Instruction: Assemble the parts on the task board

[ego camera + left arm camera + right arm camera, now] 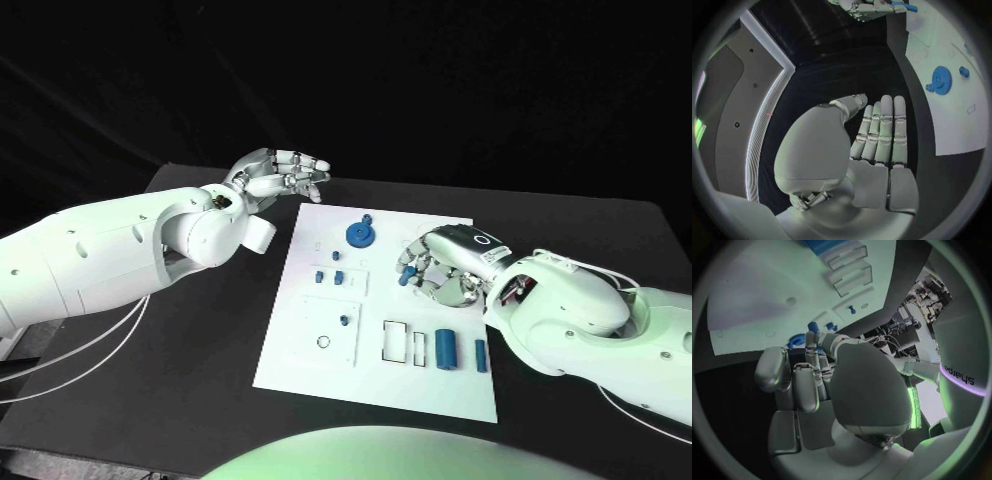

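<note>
Right hand (440,262) curled over task board (378,385).

I see a black table (202,330), and the white task board (310,360) lies flat on it, about centre. The board runs 12 to 6 o'clock, with its near end skewed slightly toward 7. Bare black tabletop shows round the board at 9, 3 and 12 o'clock.
</note>
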Controlling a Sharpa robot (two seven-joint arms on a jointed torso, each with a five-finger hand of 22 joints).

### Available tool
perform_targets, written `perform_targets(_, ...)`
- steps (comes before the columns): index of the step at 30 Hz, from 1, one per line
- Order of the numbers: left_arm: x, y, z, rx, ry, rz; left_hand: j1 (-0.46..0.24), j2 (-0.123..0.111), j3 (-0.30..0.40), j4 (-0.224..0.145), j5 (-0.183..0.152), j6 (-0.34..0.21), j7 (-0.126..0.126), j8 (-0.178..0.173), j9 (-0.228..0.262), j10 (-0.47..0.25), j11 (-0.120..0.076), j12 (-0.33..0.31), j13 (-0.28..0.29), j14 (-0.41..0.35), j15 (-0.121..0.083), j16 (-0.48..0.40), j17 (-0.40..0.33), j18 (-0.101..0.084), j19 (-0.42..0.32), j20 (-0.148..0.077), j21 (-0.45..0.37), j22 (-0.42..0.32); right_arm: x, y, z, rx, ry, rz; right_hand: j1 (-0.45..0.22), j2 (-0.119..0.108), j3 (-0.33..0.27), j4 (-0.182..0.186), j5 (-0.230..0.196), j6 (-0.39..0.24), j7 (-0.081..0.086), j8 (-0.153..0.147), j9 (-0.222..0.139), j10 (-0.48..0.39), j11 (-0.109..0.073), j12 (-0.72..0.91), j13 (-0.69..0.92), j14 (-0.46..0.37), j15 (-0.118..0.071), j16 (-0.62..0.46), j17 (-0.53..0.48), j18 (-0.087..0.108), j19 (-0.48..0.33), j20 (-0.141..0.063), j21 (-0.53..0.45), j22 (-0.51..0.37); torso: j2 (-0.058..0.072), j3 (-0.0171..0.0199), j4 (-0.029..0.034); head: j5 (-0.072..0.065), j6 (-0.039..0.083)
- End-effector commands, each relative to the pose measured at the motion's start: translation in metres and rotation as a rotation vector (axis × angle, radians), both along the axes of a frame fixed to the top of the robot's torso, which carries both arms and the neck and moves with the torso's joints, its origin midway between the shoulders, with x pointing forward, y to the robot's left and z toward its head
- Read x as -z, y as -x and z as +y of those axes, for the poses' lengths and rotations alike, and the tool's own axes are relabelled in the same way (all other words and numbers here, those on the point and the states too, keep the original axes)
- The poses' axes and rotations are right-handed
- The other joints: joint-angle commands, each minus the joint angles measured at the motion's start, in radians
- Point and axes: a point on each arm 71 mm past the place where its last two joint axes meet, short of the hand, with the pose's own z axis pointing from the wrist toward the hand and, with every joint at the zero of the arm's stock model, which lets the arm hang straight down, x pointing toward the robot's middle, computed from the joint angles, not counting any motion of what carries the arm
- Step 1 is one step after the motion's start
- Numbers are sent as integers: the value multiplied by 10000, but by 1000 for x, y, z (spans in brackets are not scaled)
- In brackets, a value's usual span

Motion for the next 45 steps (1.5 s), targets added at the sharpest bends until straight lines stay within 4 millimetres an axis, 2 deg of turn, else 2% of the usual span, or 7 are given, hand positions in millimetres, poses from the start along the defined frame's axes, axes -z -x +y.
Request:
perform_targets(1, -1, 0, -3, 238, 68, -29, -91, 12, -65, -4, 18, -79, 155, -48, -13, -48, -15, -12, 8, -40, 55, -66, -9, 115, 0, 61, -29, -6, -6, 6, 12, -453, -445, -250, -97, -7, 70, -36, -11, -30, -1, 684, 913, 72, -45, -48, -3, 303, -68, 42, 4, -163, 13, -51, 26, 1122, 9, 0, 4, 32, 3)
perform_targets(2, -1, 0, -4, 244, 70, -28, -91, 12, -65, -4, 18, -79, 155, -48, -13, -48, -15, -12, 8, -40, 55, -66, -9, 115, 0, 61, -29, -6, -6, 8, 16, -558, -506, -224, -171, -24, 14, -95, -587, 4, -26, 758, 977, 98, -70, -57, 2, 300, -78, 41, -8, -160, 5, -55, 7, 1125, 8, 0, 2, 38, 1)
perform_targets(13, 0, 0, -9, 369, 112, -20, -91, 12, -65, -4, 18, -79, 155, -48, -13, -48, -15, -12, 8, -40, 55, -66, -9, 115, 0, 61, -29, -6, 10, 28, 75, -2010, -1064, 427, -196, 18, 36, -156, -578, -32, -19, 777, 1009, 99, -64, -76, 2, 293, -83, 26, -51, -141, -27, -60, -94, 1101, 19, -6, 16, 136, -13)
perform_targets(21, 0, -1, -12, 438, 134, -14, -91, 12, -65, -4, 18, -79, 155, -48, -13, -48, -15, -12, 8, -40, 55, -66, -9, 115, 0, 61, -29, -6, 31, 40, 100, -2586, -1123, 979, -217, 39, 48, -200, -575, -58, -12, 788, 1028, 95, -59, -90, 2, 284, -81, 7, -100, -130, -47, -61, -158, 1086, 21, -12, 10, 232, -50)
perform_targets(29, 0, -1, -14, 469, 136, -6, -92, 19, -72, -6, 19, -83, 157, -46, -13, -58, -14, -5, 10, -44, 57, -68, -14, 116, 11, 65, -52, -21, 49, 38, 105, -2594, -729, 1368, -267, 71, 58, -253, -577, -96, 0, 804, 1057, 88, -48, -111, 2, 280, -74, 0, -120, -118, -72, -59, -233, 1070, 17, 2, 4, 325, -122)
perform_targets(39, 1, -1, -14, 503, 136, 2, -92, 19, -72, -6, 19, -83, 157, -46, -13, -58, -14, -5, 10, -44, 57, -68, -14, 116, 11, 65, -52, -21, 57, 37, 108, -2653, -313, 1551, -286, 91, 64, -280, -578, -110, 0, 813, 1071, 93, -47, -116, 4, 280, -72, 1, -119, -119, -72, -57, -235, 1072, 30, 17, 0, 352, -157)
perform_targets(45, 1, -1, -15, 512, 126, 2, -92, 19, -72, -6, 19, -83, 157, -46, -13, -58, -14, -5, 10, -44, 57, -68, -14, 116, 11, 65, -52, -21, 60, 38, 110, -2716, -184, 1630, -286, 91, 64, -280, -578, -110, 0, 813, 1071, 93, -47, -116, 4, 280, -72, 1, -119, -119, -72, -57, -235, 1072, 21, 8, 4, 368, -191)
